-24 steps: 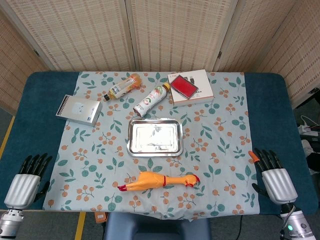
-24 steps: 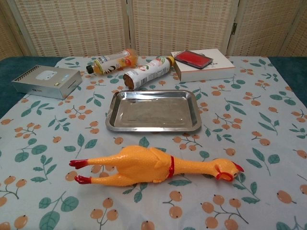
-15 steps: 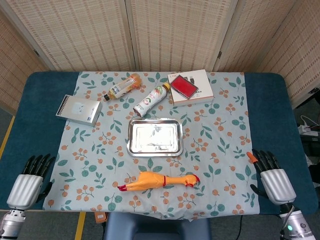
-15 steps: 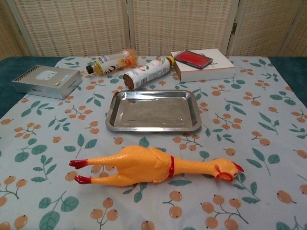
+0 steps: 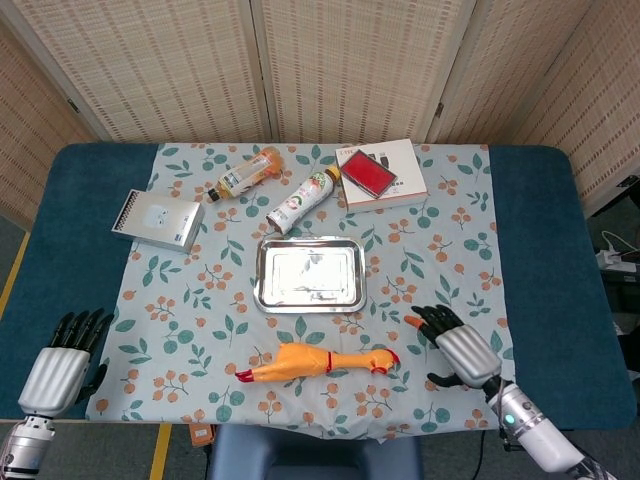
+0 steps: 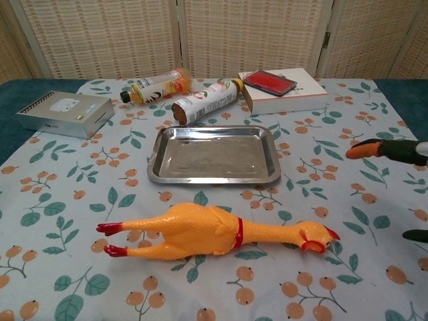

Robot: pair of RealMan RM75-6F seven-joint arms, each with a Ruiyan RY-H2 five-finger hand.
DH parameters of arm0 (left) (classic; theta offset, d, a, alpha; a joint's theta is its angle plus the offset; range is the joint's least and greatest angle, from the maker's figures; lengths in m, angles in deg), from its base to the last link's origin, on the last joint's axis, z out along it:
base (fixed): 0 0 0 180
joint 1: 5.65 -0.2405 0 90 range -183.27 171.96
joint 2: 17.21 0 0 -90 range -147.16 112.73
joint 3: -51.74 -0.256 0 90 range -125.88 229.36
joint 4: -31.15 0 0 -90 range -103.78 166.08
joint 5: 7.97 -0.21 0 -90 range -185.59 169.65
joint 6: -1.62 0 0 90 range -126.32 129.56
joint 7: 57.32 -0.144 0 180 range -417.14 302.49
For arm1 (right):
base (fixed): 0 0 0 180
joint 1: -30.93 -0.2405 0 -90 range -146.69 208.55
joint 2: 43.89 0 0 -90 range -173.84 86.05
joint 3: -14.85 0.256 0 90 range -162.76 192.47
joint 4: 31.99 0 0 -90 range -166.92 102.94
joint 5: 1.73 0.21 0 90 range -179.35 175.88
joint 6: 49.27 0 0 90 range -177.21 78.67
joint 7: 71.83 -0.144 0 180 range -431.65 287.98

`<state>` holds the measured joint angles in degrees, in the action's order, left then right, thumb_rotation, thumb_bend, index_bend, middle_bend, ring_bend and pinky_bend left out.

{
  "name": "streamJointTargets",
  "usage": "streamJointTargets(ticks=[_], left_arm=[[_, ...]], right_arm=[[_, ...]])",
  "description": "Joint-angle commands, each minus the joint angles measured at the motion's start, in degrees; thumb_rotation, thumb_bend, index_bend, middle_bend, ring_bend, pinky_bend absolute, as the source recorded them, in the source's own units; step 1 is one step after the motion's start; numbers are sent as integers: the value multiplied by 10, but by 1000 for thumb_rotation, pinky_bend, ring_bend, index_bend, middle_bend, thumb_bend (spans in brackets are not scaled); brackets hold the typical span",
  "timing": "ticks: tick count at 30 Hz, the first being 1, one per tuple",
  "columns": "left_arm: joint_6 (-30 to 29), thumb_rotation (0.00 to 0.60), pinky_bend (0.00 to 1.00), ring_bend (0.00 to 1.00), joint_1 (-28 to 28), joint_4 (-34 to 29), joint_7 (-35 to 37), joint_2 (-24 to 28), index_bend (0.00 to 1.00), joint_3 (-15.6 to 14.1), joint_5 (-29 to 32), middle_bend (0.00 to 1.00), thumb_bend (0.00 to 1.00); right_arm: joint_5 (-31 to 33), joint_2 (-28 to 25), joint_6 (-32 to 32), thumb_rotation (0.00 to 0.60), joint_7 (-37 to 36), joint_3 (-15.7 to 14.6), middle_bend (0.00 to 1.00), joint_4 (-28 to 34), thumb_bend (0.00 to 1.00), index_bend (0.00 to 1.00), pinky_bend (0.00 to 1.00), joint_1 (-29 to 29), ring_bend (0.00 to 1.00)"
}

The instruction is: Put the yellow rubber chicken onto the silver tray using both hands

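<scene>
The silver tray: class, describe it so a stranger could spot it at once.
Start at the leaf-and-berry patterned cloth over the table. Near its centre, just beyond the yellow rubber chicken, lies the silver tray. It is the only shiny metal thing there, rectangular, shallow and empty.

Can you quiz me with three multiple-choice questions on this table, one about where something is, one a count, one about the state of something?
1. Where does the yellow rubber chicken lie?
A. On the silver tray
B. On the cloth, nearer the robot than the silver tray
C. On the white box

2. How many bottles lie beyond the tray?
A. One
B. Two
C. Four

3. What is the right hand doing?
A. Holding nothing, near the chicken's head
B. Gripping the tray
C. Lifting a bottle

Answers:
1 B: the chicken rests on the floral cloth in front of the silver tray.
2 B: an orange bottle and a white bottle lie there.
3 A: its fingers are apart, touching nothing.
</scene>
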<state>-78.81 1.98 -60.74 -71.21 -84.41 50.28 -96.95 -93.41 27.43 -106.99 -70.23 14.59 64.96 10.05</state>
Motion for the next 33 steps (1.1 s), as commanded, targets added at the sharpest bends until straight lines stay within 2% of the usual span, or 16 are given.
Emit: streamJointTargets(ticks=[1,4,7,16,28,33], left_arm=[[2,600,14,0,0,0,-3,-1,0,1,3,0,431],[6,600,15,0,1,-1,-6,-2,0,1,9,0,430],[11,600,15,0,2,-3,-8,-1,0,1,12,0,430],[10,600,16,0,3,-4,5,4,0,-1,6,0,431],[14,600,16,0,4,-7,11,9,0,-2,11,0,430],[15,600,16,0,5,-9,8,9,0,-2,13,0,430]], right_arm=[[24,46,63,600,4,16,0,9,156,245,0,-52,0],[47,74,87,600,9,28,0,1,156,332,0,-73,0],[71,98,100,600,23,39,0,-5,156,373,0,-88,0],[144,149,116,600,100,54,0,-17,156,393,0,-119,0],[233,204,129,600,176,53,0,-44,156,396,0,-154,0],[251,219,112,600,198,47,0,-50,156,477,0,-157,0]])
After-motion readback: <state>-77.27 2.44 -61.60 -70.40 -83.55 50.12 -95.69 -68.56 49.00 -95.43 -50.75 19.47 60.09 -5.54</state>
